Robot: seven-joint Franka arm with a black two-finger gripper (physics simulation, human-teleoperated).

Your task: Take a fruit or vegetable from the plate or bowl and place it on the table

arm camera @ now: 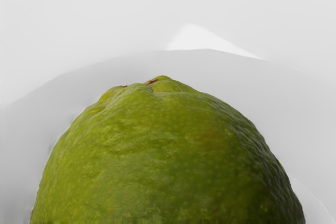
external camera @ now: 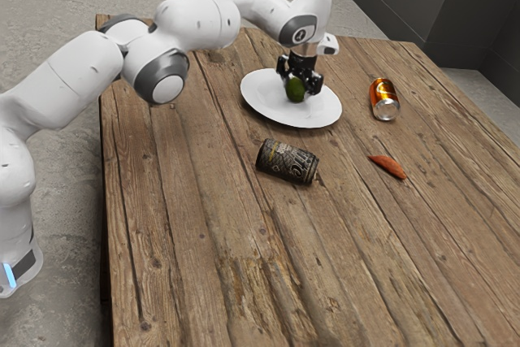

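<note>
The worktop [external camera: 187,201] has a plate [external camera: 264,108] on its far part in the exterior view. The end effector [external camera: 297,84] is low over it; I can't tell if it is wide or holding. The fruit [external camera: 295,92] is just under it, seemingly on the plate. Grabbing looks like the step; next, grip snugly, then lift.

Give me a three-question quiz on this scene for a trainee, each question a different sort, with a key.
1. Multiple choice: what is at the gripper?
A) the orange can
B) the green fruit
C) the reddish piece of food

2. True or false: the orange can is on the plate.

3. Fill in the blank: the dark can lies on its side on the wooden ____, off the white plate.

Key: 1 B; 2 false; 3 table
</note>
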